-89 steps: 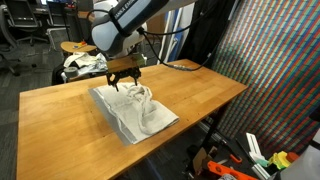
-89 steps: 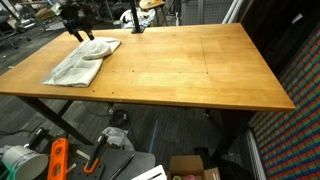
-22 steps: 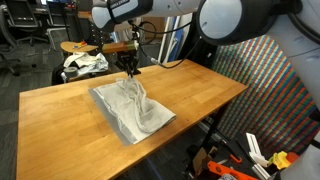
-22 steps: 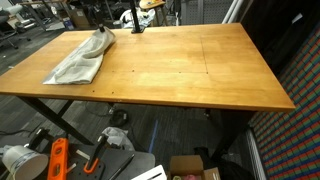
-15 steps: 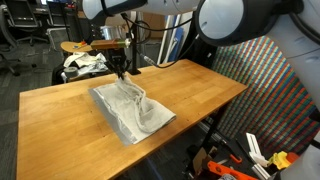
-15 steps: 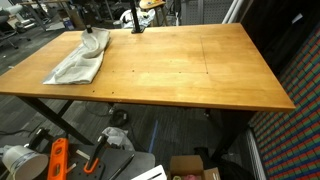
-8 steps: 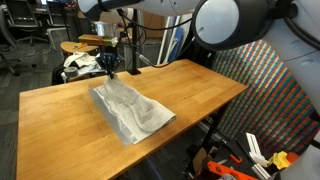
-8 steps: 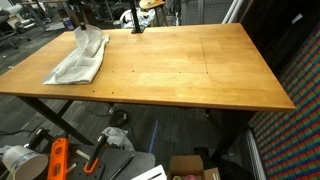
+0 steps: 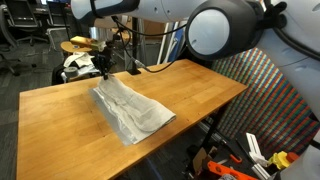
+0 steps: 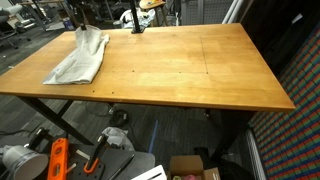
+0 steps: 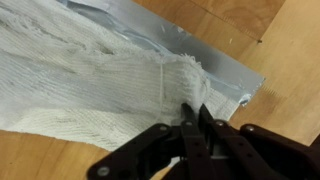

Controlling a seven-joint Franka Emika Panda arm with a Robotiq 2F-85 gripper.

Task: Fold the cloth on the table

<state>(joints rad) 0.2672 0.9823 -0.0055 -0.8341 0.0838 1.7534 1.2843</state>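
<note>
The cloth (image 9: 132,110) is a wrinkled white sheet lying near one end of the wooden table (image 9: 55,115). In both exterior views one edge of it rises in a ridge to my gripper (image 9: 103,70), which hangs just above the table's far edge. My gripper (image 10: 78,24) is shut on that edge, and the cloth (image 10: 78,60) trails down from it toward the table's (image 10: 190,70) near side. In the wrist view the black fingertips (image 11: 188,116) pinch a fold of the woven cloth (image 11: 90,85), with a greyer layer showing beneath it.
Behind the table a round stool (image 9: 72,46) stands next to a white bundle with dark patches (image 9: 82,63). A colourful patterned panel (image 9: 270,95) stands at one side. Tools and clutter (image 10: 60,158) lie on a dark surface beside the table. A black cable (image 10: 135,22) crosses the far edge.
My gripper has carried the pinched cloth edge toward the table's far edge. The raised peak of cloth has stretched out and lies flatter.
</note>
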